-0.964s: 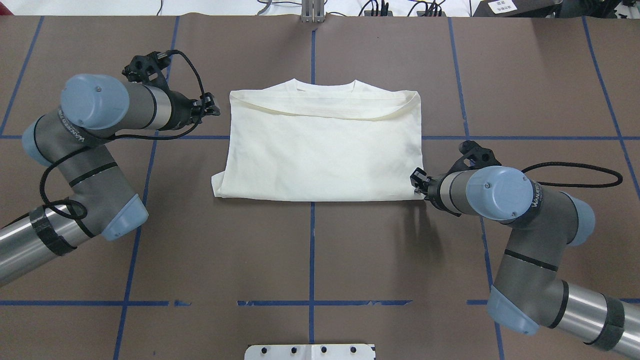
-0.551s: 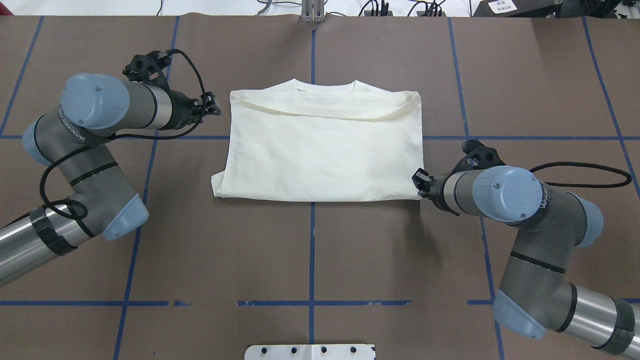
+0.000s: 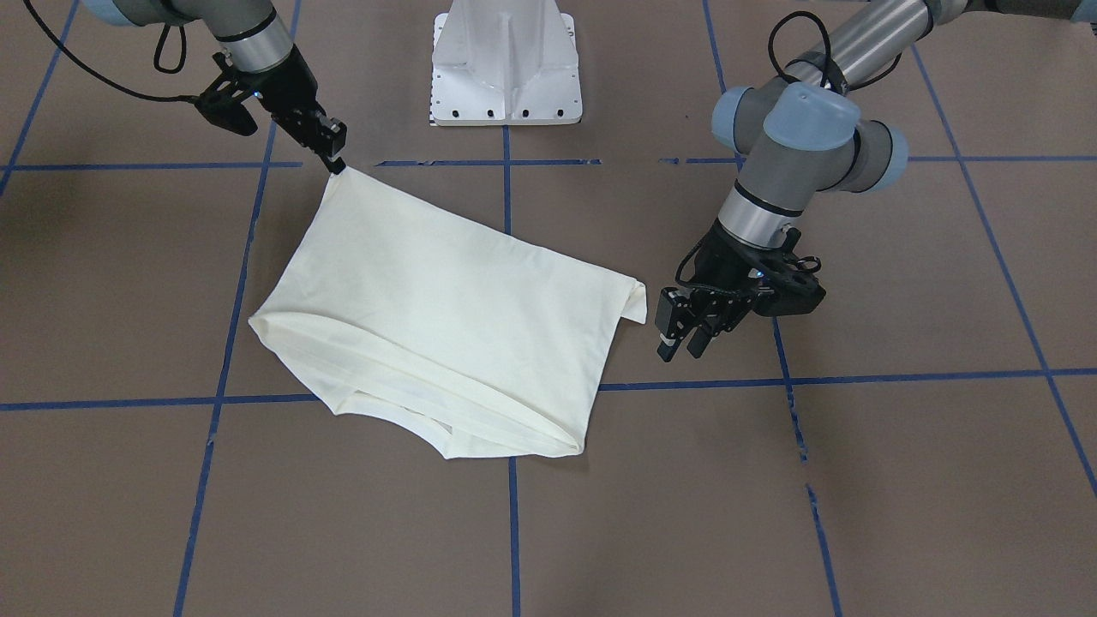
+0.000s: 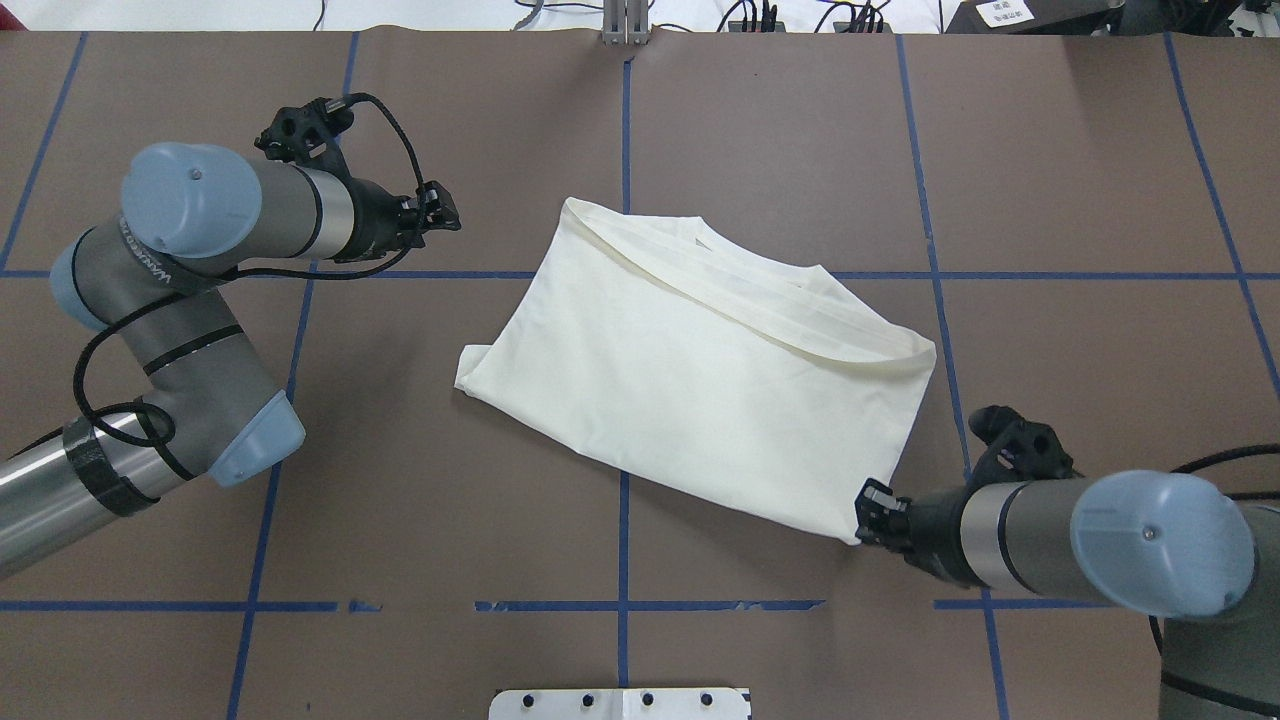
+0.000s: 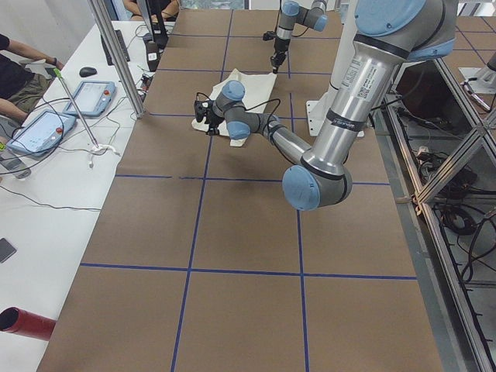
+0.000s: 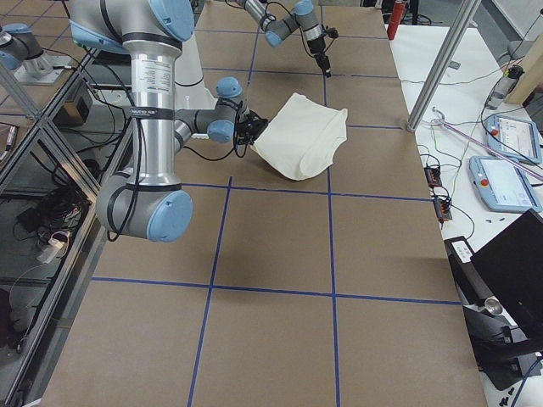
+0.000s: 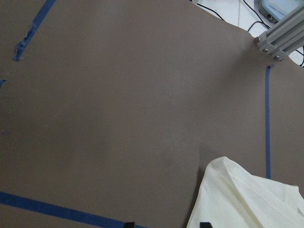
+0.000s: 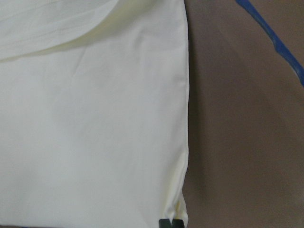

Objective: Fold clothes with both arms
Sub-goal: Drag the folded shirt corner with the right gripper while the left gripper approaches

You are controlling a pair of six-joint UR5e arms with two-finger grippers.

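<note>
Shows the cream T-shirt (image 4: pixel 700 390) folded to a rough rectangle, plain side up, one corner lifted off the brown table (image 4: pixel 1050 150). Lies skewed against the blue tape lines (image 4: pixel 623 110), with the collar edge on the side away from the robot and one long edge slanting toward the robot's right. Clamps the right gripper (image 4: pixel 866 512) on the shirt corner nearest the robot on that side. Confirms this in the right wrist view, where the black fingertips (image 8: pixel 164 222) sit together on the very edge of the cloth. Stretches the cloth away from that pinched corner toward the table centre. Holds the left gripper (image 4: pixel 447 212) with jaws apart and nothing between them, off the shirt's left side and clear of the cloth. Frames only one shirt corner, low and right, in the left wrist view.
</note>
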